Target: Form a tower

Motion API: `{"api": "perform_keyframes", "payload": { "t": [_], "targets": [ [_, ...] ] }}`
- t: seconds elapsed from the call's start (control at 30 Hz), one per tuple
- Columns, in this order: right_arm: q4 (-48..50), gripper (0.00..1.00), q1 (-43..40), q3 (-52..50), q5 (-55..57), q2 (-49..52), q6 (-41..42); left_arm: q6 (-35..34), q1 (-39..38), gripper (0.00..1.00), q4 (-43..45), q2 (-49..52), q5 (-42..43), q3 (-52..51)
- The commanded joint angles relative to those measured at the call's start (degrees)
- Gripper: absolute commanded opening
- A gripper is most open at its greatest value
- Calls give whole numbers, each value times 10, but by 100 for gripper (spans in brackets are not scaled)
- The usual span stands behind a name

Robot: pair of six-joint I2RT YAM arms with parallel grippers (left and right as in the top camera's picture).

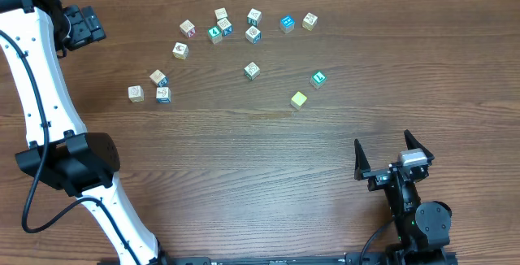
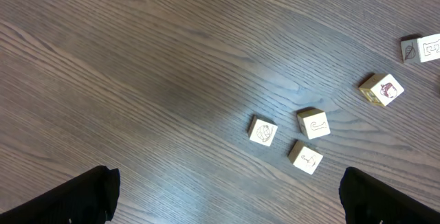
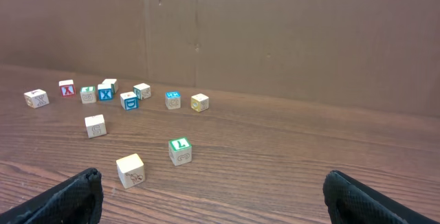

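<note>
No tower shows in any view. Several small pale wooden cubes lie singly across the far half of the table, among them a plain cream cube [image 1: 299, 99], a green-faced cube [image 1: 318, 79] and a trio at the left [image 1: 158, 77]. My left gripper [image 1: 81, 25] hangs open at the far left corner, with that trio [image 2: 313, 124] ahead of its fingertips and nothing between them [image 2: 230, 203]. At the near right my right gripper [image 1: 387, 153] stands open and empty. The cream cube [image 3: 130, 170] and green cube [image 3: 179, 150] lie ahead of it [image 3: 213, 200].
A loose row of cubes [image 1: 224, 26] runs along the back, including a blue-faced one [image 1: 286, 23]. The left arm's white links [image 1: 49, 110] cross the table's left side. A brown wall [image 3: 275, 31] stands behind the table.
</note>
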Motion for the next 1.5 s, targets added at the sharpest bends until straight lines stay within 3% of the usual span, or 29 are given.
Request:
{"api": "perform_keyframes", "payload": {
  "t": [0.0, 0.5, 0.93, 1.13, 1.47],
  "targets": [
    [3, 100, -2, -6, -1, -3, -2, -7, -1, 100, 1, -3, -5, 7],
    [18, 100, -2, -6, 2, -3, 2, -7, -1, 100, 1, -3, -5, 7],
    [-10, 100, -2, 19, -46, -3, 143, -7, -1, 100, 1, -3, -5, 7],
    [-55, 100, -2, 122, -51, 10, 242, -7, -1, 100, 1, -3, -5, 7],
    [-191, 100, -2, 403, -92, 193, 212, -7, -1, 99, 1, -3, -5, 7]
  ]
}}
